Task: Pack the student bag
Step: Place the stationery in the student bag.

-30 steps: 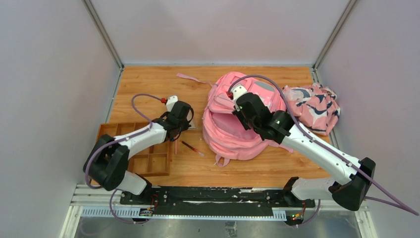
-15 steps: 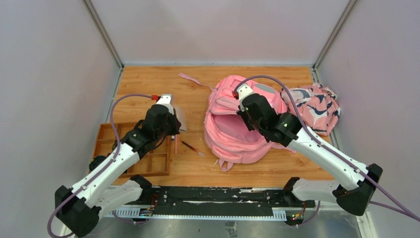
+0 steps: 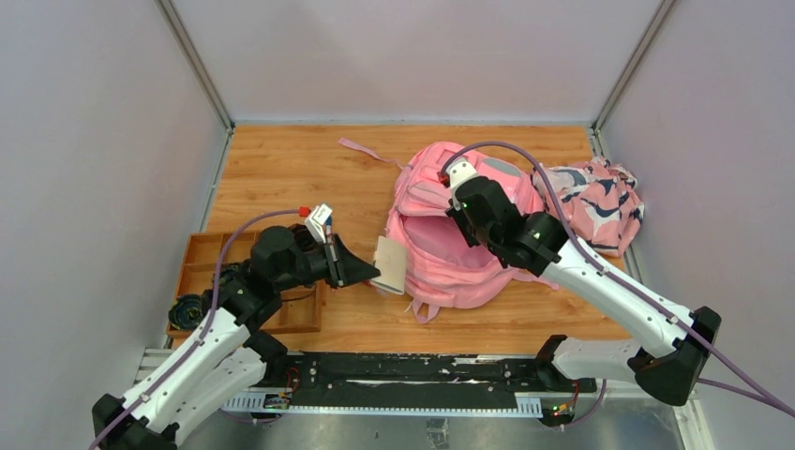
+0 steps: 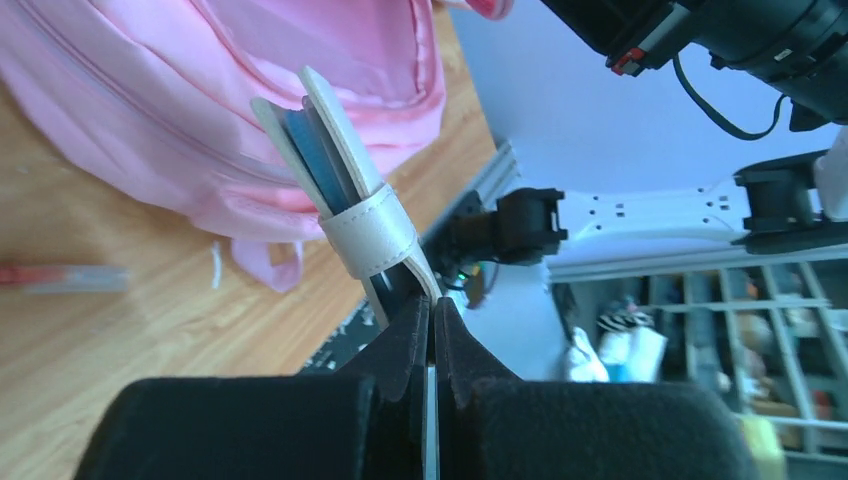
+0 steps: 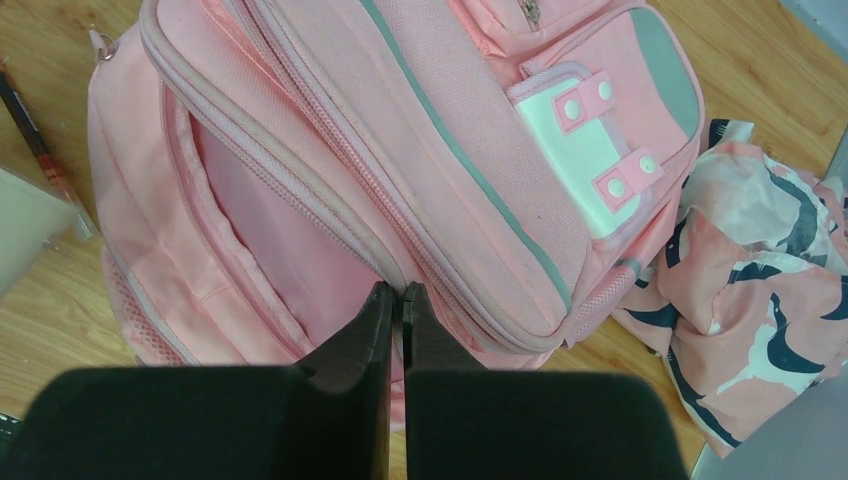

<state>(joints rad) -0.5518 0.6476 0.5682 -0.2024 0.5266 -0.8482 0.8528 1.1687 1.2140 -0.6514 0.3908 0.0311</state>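
Case (image 4: 372,238) in left claw (image 4: 432,305) partly hides student bag (image 4: 130,90); pen (image 4: 60,277) cut off.

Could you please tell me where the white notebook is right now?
In the top view, the left gripper holds the notebook just left of the bag's open mouth.

Left gripper (image 3: 372,275) — white case (image 3: 390,264) beside student bag (image 3: 436,269)

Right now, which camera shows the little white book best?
The left wrist view: it shows the white book close up, blue inside, banded, pinched by the left claw. The top view shows it small beside the student bag; the right wrist view catches only a pale corner.
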